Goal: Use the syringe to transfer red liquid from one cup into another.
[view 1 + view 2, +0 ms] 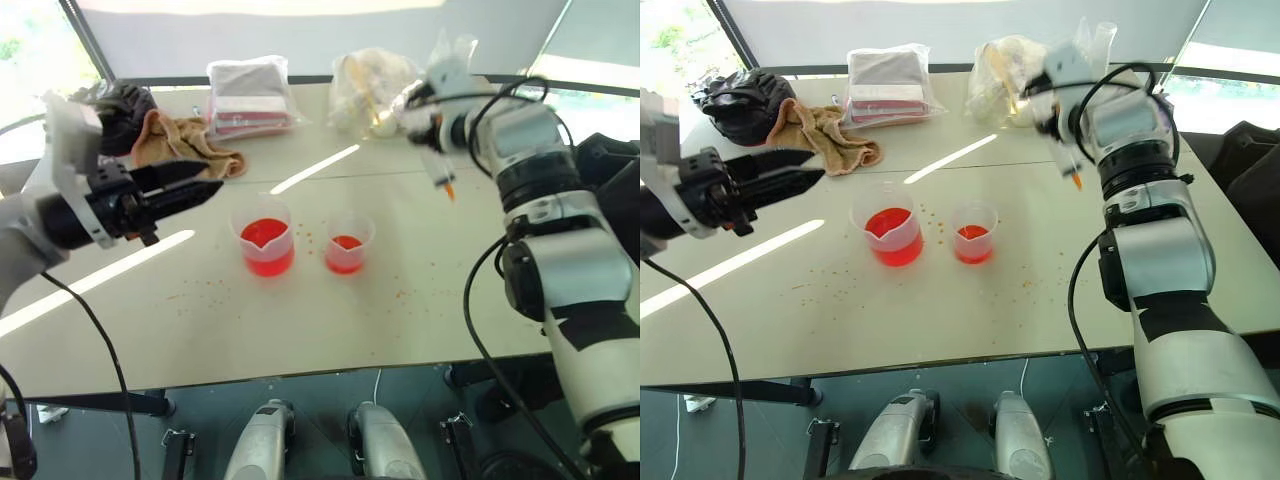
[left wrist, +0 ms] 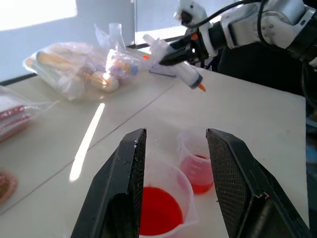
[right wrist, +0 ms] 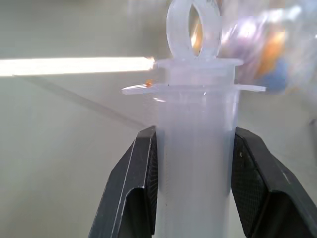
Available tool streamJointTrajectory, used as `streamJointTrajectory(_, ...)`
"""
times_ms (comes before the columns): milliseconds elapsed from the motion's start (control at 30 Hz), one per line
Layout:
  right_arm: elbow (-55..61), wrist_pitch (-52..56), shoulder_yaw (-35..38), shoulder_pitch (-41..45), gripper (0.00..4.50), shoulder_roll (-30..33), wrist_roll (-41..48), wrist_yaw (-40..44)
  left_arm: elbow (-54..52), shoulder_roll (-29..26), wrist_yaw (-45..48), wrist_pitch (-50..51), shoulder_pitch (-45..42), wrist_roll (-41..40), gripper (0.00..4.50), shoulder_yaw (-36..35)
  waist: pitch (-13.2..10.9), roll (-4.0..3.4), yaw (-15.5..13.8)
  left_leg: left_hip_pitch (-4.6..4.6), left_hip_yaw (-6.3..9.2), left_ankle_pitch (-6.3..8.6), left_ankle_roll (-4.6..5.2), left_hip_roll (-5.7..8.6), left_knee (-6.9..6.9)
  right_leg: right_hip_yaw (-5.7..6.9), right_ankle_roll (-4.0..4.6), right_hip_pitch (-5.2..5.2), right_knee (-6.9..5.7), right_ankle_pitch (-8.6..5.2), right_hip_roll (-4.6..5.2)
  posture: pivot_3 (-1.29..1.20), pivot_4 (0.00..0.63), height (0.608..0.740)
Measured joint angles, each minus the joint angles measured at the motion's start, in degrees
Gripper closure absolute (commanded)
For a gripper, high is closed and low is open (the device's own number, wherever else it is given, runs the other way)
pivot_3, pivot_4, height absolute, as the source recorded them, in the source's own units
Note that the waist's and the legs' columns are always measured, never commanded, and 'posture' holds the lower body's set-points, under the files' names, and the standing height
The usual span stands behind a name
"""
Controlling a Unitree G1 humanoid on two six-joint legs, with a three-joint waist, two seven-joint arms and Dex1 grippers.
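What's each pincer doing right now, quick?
Left pincer: open, empty, hovering near the cups.
Right pincer: closed on the syringe, held up above the table.

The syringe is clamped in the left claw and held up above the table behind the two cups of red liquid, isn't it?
Not quite: the syringe is clamped in the right claw, as the right wrist view shows. The left claw is open and holds nothing. The rest stands: it is up above the table, behind both cups.

larger cup left of smaller cup on table, syringe above to their right, bags behind
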State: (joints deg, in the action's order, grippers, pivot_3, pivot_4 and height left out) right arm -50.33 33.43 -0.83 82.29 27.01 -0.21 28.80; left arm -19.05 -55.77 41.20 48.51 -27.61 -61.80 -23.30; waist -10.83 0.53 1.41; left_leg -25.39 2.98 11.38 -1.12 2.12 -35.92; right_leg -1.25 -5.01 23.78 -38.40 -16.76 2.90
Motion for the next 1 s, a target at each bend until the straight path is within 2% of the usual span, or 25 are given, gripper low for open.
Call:
streamJointTrajectory(133, 13.4, -4.5, 9.3, 0.4, 3.11, -6.0, 11.1, 1.8, 5.5, -0.2, 1.3, -0.1, -6.6, 1.3, 2.48, 1.3, 0.0, 0.0, 1.1, 0.02, 0.01, 0.0, 0.0, -0.09, -0.02, -0.01, -0.01, 0.0, -0.14, 0.0, -0.07, 0.0, 0.15, 0.736)
streamJointTrajectory(267, 27.2, -4.6, 11.8, -2.4, 3.11, -14.1, 20.3, 3.6, 9.4, -1.1, 3.5, 0.1, -11.3, 2.7, 2.48, 2.9, 0.0, 0.08, 1.2, 0.05, 0.07, -0.01, -0.02, -0.1, -0.06, -0.01, -0.01, 0.01, -0.26, 0.0, -0.08, 0.0, 0.15, 0.736)
streamJointTrajectory(433, 32.3, -6.8, 8.2, -10.5, 3.11, -22.7, 22.4, 2.6, 12.3, -2.2, 4.8, 1.3, -14.9, 3.9, 2.48, 4.2, 0.0, 0.09, 0.8, 0.05, 0.11, -0.07, -0.09, 0.0, -0.22, -0.01, -0.01, 0.04, -0.53, 0.0, -0.03, 0.0, 0.15, 0.736)
streamJointTrajectory(667, 36.0, -12.6, 1.9, -18.3, 3.11, -31.1, 22.2, 2.6, 12.4, -4.3, 5.0, 4.7, -17.6, 3.7, 2.48, 4.4, 0.1, 0.13, 1.2, 0.06, 0.1, -0.14, -0.2, -0.01, -0.12, -0.06, 0.0, 0.25, -0.73, -0.01, -0.03, 0.0, 0.15, 0.736)
streamJointTrajectory(1000, 36.3, -17.0, -6.1, -27.9, 3.11, -32.8, 18.1, 3.9, 10.7, -5.3, 4.6, 9.0, -17.6, 2.4, 2.48, 3.3, 0.1, 0.14, 1.1, 0.04, 0.14, -0.2, -0.3, -0.04, -0.15, -0.07, 0.01, 0.3, -0.84, -0.01, -0.11, 0.0, 0.15, 0.736)
